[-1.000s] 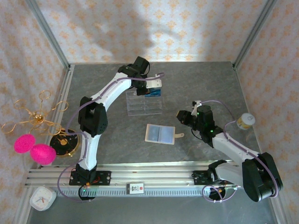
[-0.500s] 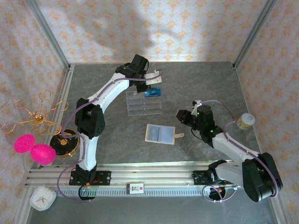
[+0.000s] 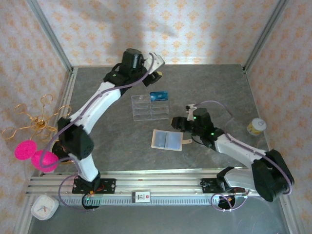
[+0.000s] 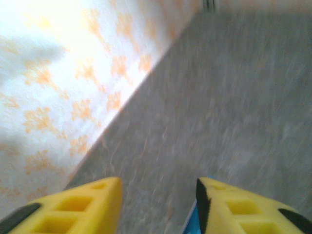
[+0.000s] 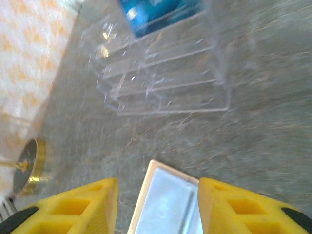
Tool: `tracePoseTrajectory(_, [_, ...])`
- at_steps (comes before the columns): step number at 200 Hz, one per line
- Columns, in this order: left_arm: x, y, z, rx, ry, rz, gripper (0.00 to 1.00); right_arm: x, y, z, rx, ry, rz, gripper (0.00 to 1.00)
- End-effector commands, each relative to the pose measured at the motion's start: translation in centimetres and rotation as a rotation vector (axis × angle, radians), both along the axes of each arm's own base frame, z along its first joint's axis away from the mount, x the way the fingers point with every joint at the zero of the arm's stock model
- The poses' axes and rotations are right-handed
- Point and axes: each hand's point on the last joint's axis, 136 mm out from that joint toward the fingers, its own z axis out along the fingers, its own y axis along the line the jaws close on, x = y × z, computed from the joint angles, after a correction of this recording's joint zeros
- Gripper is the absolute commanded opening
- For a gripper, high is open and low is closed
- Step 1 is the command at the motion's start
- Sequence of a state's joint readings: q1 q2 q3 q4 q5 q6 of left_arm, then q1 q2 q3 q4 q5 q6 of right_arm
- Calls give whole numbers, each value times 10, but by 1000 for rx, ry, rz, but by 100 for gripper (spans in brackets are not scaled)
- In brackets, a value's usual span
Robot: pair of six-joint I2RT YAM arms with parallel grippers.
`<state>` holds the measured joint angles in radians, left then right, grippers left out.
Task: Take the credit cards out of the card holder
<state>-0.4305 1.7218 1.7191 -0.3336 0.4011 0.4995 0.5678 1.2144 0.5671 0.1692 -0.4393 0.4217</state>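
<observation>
Grey table, clear tray, open card holder, small jar, gold-based stand

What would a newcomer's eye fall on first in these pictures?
Probably the two bright pink balls at the far left. Next, the blue credit card lying in the clear tray behind the centre, and the cream card holder open in the middle, the right claw near it.
</observation>
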Motion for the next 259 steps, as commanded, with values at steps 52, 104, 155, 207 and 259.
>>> tracePoseTrajectory(52, [-99, 41, 63, -806, -1, 95, 99, -21, 48, -71, -569, -58, 88, 46])
tracePoseTrajectory(104, [-148, 60, 23, -1057, 158, 84, 99, -25, 65, -101, -737, -52, 92, 44])
tracePoseTrajectory(155, [-173, 47, -27, -1108, 407, 31, 96, -37, 59, -122, -739, -1, 88, 19])
tracePoseTrajectory(207, [-194, 38, -92, -1008, 503, 167, 56, -47, 74, -80, -480, -99, 116, 0])
tracePoseTrajectory(259, [-223, 15, -195, -877, 679, 263, 0, -57, 81, -36, -148, -162, 131, 0])
